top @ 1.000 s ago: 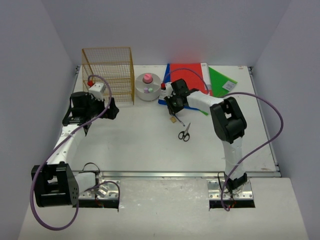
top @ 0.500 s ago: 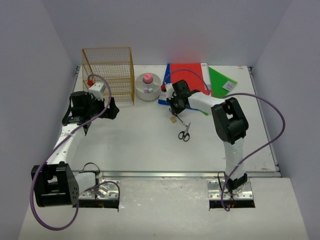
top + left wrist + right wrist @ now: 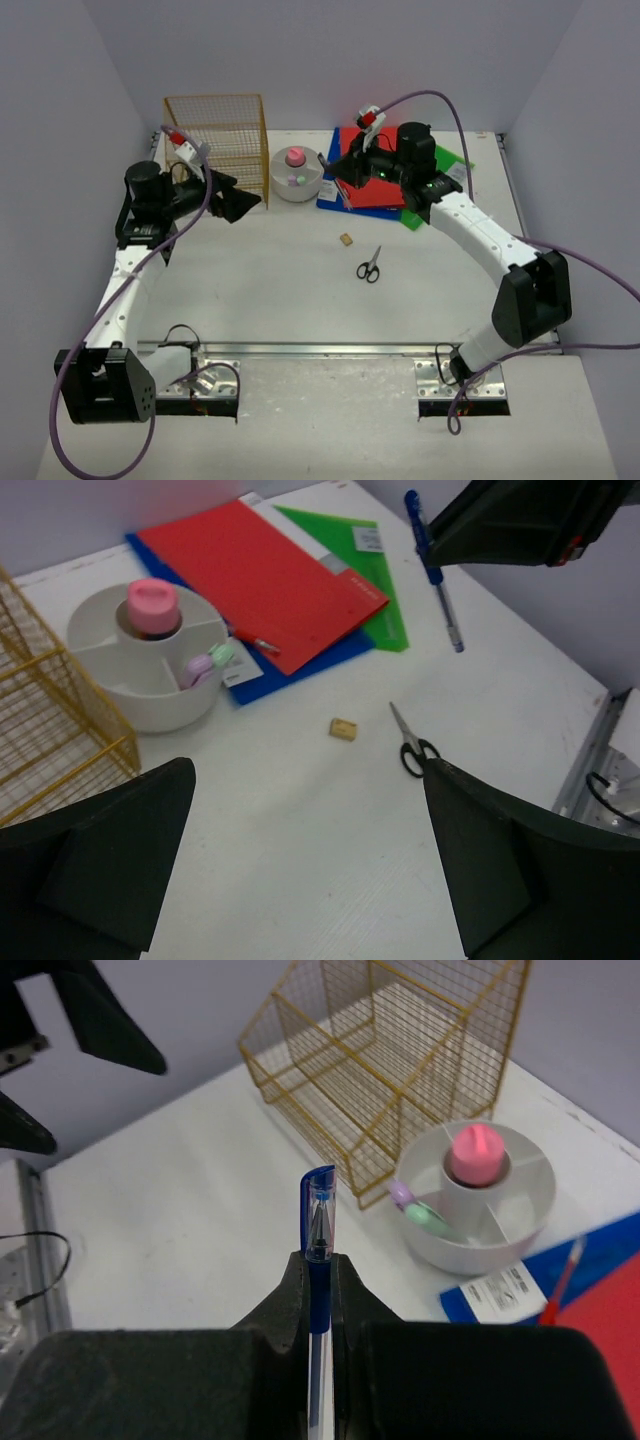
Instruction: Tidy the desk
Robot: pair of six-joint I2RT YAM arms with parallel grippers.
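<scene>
The desk (image 3: 280,290) is a white tabletop with a metal rail (image 3: 330,348) along its near edge. My right gripper (image 3: 342,172) is raised above the folders' left edge and shut on a blue capped pen (image 3: 318,1222), which also shows in the left wrist view (image 3: 436,572) hanging in the air. My left gripper (image 3: 238,203) is open and empty, held above the desk beside the gold wire rack (image 3: 220,145). Black scissors (image 3: 369,265) and a small tan eraser (image 3: 346,239) lie mid-desk.
A white round organizer (image 3: 296,175) with a pink item and pastel bits stands right of the rack. Red folder (image 3: 378,160), blue folder (image 3: 290,675) and green folder (image 3: 447,160) are stacked at the back. A red pen (image 3: 255,642) lies on the blue folder.
My right gripper rose from the desk near the eraser with the blue pen and swung back over the folders. My left arm lifted and turned its open gripper to the right.
</scene>
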